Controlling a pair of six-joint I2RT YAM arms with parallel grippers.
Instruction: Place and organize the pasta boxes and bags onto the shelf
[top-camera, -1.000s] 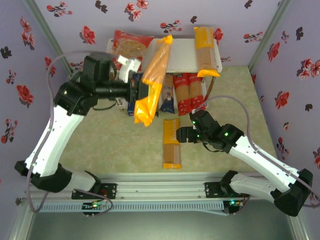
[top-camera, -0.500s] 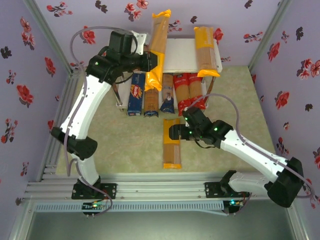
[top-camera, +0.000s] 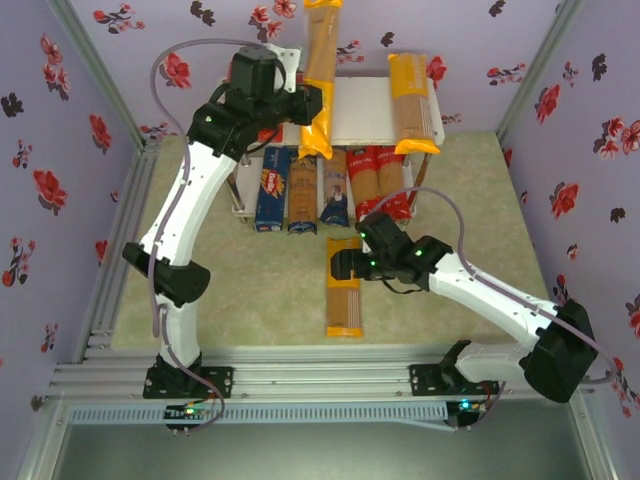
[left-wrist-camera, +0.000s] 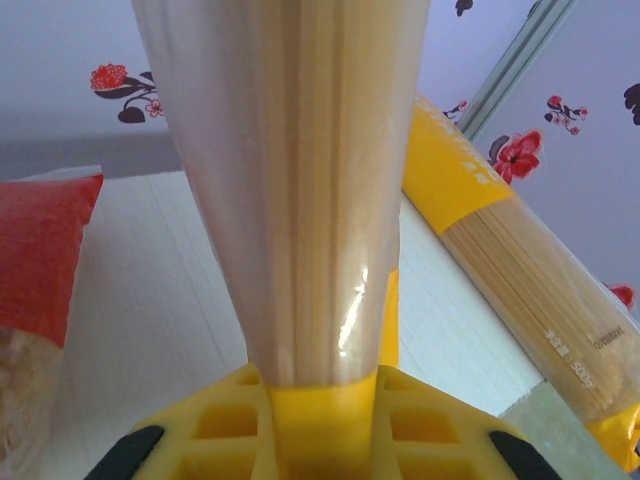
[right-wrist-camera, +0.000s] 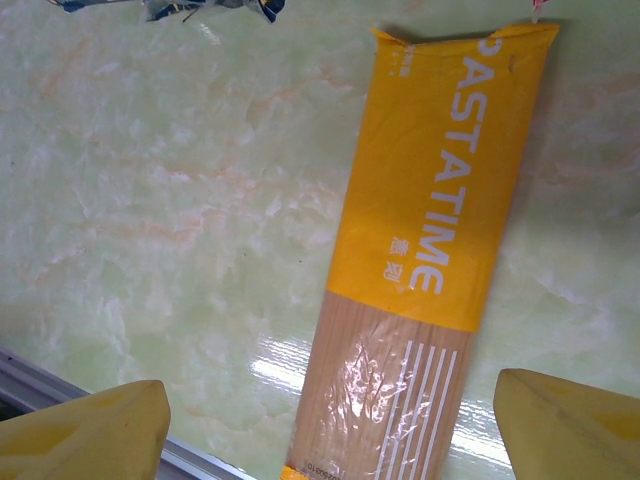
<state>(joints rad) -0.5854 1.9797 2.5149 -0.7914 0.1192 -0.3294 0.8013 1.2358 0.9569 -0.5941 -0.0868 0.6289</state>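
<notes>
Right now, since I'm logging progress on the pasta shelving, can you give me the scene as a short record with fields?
left gripper: shut on held bag, a yellow-orange packet raised over the shelf
right gripper: open, above table bag
top board: wide red bag at left, shelved yellow bag at right
lower tier: blue boxes, brownish box, red packets side by side
left to shelve: held bag, table bag
</notes>
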